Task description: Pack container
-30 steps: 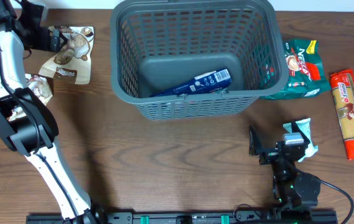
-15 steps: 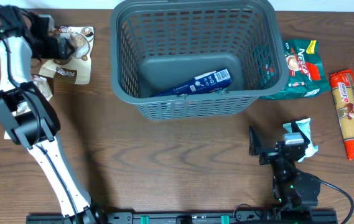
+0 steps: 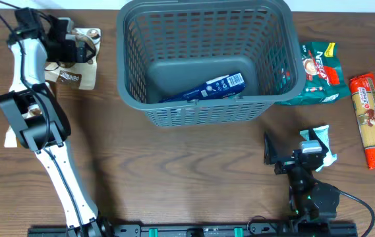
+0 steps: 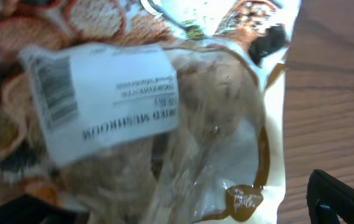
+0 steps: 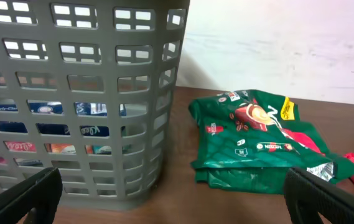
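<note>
The left gripper (image 3: pixel 68 45) hangs over the dried-mushroom packet (image 3: pixel 75 74) at the far left of the worktop (image 3: pixel 174 171). This looks like the approach to a pick. In the wrist view the packet fills the frame, and the jaws stand wide open. Next they need to clamp the packet, lift it and carry it right, over the rim.

The container (image 3: pixel 125 66) stands at centre back and holds one blue packet (image 3: pixel 207 87). The right gripper (image 3: pixel 294 148) rests near the front, jaws apart.

A second ago the left gripper was further left, short of the packet. Nothing else has moved.
</note>
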`<state>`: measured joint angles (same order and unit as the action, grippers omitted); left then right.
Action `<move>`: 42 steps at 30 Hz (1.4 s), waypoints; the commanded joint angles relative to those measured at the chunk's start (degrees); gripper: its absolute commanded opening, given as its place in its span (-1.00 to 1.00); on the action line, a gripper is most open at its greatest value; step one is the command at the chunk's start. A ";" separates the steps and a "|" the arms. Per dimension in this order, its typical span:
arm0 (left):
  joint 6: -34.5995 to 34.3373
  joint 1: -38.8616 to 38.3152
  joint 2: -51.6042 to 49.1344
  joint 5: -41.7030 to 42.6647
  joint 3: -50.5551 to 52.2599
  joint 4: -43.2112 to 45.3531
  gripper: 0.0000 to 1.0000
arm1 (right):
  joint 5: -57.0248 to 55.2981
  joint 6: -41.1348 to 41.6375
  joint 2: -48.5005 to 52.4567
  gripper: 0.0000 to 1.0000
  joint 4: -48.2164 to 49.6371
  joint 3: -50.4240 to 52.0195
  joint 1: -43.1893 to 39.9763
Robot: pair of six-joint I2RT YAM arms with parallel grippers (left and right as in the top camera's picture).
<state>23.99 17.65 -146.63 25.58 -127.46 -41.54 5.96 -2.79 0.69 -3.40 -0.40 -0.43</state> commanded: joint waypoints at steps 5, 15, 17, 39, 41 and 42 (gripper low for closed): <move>-0.13 -1.14 -0.33 1.14 -0.09 0.09 0.97 | -0.11 -0.68 -0.37 0.98 -0.24 0.09 -0.35; -0.13 -0.96 -1.11 0.59 -0.09 -2.16 -0.89 | -0.09 -0.68 -0.37 0.98 -0.24 0.09 -0.35; -0.15 -0.96 -1.14 -0.11 -0.09 -2.93 -0.89 | -0.11 -0.68 -0.37 0.99 -0.24 0.09 -0.35; -1.64 -0.90 -0.83 -3.82 -0.11 -4.39 -0.88 | -0.11 -0.68 -0.37 0.97 -0.24 0.09 -0.35; -1.66 -0.85 -0.83 -4.00 -0.09 -4.52 -0.89 | -0.09 -0.68 -0.37 0.98 -0.24 0.09 -0.35; -1.66 -0.85 -0.83 -4.00 -0.09 -4.52 -0.89 | -0.09 -0.68 -0.37 0.98 -0.24 0.09 -0.35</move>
<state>22.46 16.43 -146.56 25.52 -127.87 -44.73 5.96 -2.79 0.69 -3.40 -0.40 -0.43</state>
